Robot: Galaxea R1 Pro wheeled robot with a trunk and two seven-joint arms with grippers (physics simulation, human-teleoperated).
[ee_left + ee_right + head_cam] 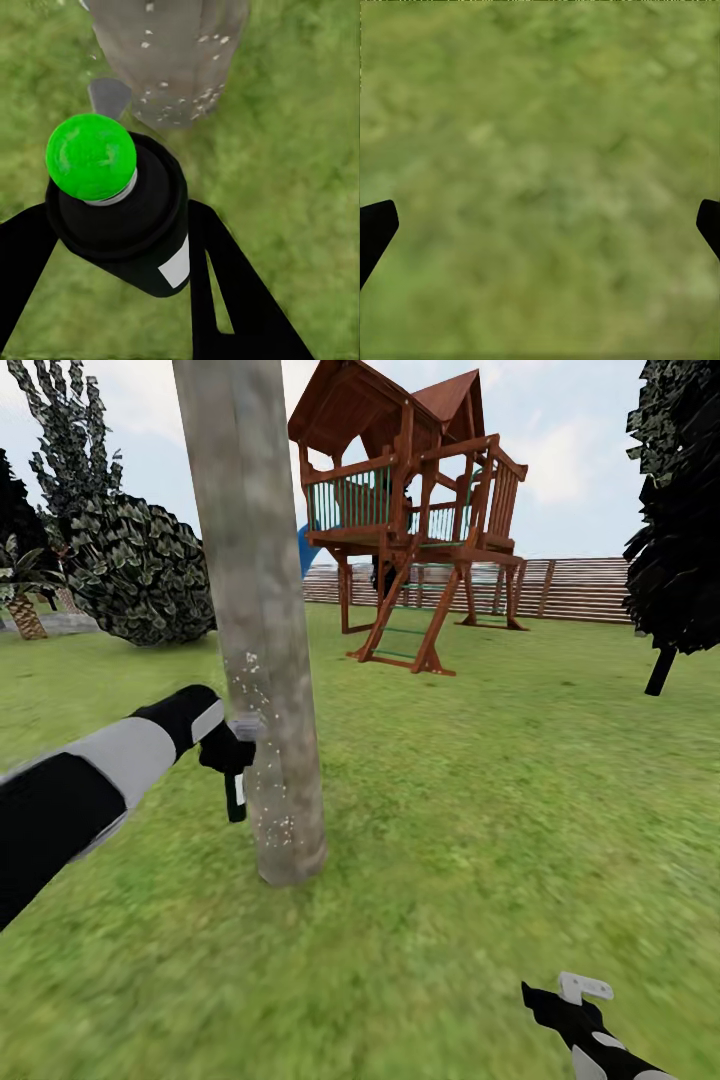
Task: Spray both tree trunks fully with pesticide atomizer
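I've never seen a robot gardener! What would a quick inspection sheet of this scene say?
Surface: short green grass, some grey paving at far left.
Job's things: pesticide atomizer, its tip green here, aimed at the tree trunk; pale specks dot the bark.
Clutter: nothing seen.
Hands: left hand shut on the atomizer beside the trunk; right hand open, empty, low over grass.
Cables: nothing seen.
Surroundings: wooden playhouse, slat fence, round bush, dark trees.
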